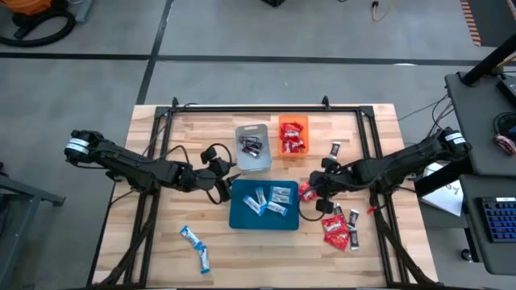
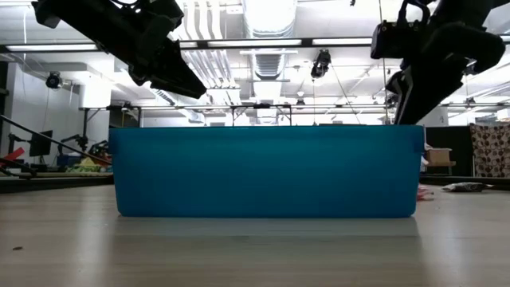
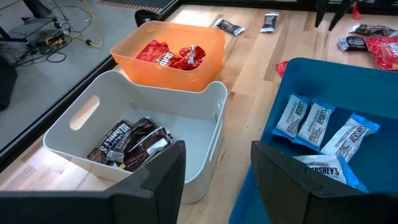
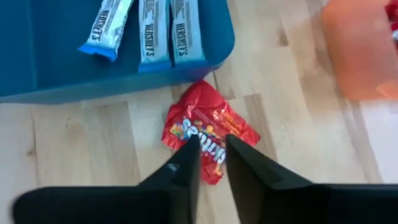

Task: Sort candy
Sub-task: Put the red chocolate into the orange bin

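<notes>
On the pale wooden tabletop (image 1: pixel 161 242), lower your right gripper (image 4: pixel 211 155), fingers narrowly parted and empty, squarely astride the shiny red candy packet (image 4: pixel 208 127) beside the blue plastic tray (image 4: pixel 50 62) before pinching.

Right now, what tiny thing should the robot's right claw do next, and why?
Probably drop straight down and pinch. The right gripper hangs over a red packet lying on the table beside the blue tray, fingers slightly apart, not visibly gripping it. Red ones already sit in the orange tray.
</notes>
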Available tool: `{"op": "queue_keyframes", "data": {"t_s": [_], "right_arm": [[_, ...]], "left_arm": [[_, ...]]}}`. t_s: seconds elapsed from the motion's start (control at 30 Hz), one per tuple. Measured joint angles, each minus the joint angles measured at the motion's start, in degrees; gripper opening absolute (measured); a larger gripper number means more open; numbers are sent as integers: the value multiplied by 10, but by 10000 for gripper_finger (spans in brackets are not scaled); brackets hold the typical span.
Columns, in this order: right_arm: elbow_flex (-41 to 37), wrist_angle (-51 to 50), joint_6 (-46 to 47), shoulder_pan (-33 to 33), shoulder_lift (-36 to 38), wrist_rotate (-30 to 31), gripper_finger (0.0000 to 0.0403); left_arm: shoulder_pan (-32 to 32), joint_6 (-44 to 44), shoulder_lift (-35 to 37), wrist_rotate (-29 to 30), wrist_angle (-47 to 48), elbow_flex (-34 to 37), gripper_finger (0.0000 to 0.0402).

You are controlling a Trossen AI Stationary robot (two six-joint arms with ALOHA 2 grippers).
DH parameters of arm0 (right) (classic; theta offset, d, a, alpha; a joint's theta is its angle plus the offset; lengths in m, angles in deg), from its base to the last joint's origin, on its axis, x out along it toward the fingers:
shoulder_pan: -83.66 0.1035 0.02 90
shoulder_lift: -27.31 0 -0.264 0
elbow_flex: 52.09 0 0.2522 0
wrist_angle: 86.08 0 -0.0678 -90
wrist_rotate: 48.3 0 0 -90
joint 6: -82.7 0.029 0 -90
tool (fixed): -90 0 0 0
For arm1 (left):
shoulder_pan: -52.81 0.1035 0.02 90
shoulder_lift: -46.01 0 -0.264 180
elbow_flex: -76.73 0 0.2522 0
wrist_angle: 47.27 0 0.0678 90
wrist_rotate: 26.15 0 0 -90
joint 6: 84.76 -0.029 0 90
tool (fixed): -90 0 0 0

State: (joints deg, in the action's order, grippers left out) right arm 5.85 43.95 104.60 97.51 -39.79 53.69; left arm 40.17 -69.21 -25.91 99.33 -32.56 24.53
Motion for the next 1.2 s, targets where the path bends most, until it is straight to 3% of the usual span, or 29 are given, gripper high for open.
{"op": "queue_keyframes", "data": {"t_s": [0.33,0.47,0.6,0.77,1.1,1.2], "right_arm": [[-71,97,11,0,-62,10,229],[-93,131,14,-5,-97,15,265],[-101,161,26,-20,-132,16,276],[-101,169,24,-37,-154,14,228],[-100,155,-3,-42,-121,11,37],[-101,145,-14,-42,-99,8,20]], "left_arm": [[0,0,0,0,1,1,166],[0,0,0,0,0,3,166],[0,0,0,0,0,3,166],[0,0,0,0,0,3,166],[0,0,0,0,0,3,166],[0,0,0,0,0,3,166]]}}
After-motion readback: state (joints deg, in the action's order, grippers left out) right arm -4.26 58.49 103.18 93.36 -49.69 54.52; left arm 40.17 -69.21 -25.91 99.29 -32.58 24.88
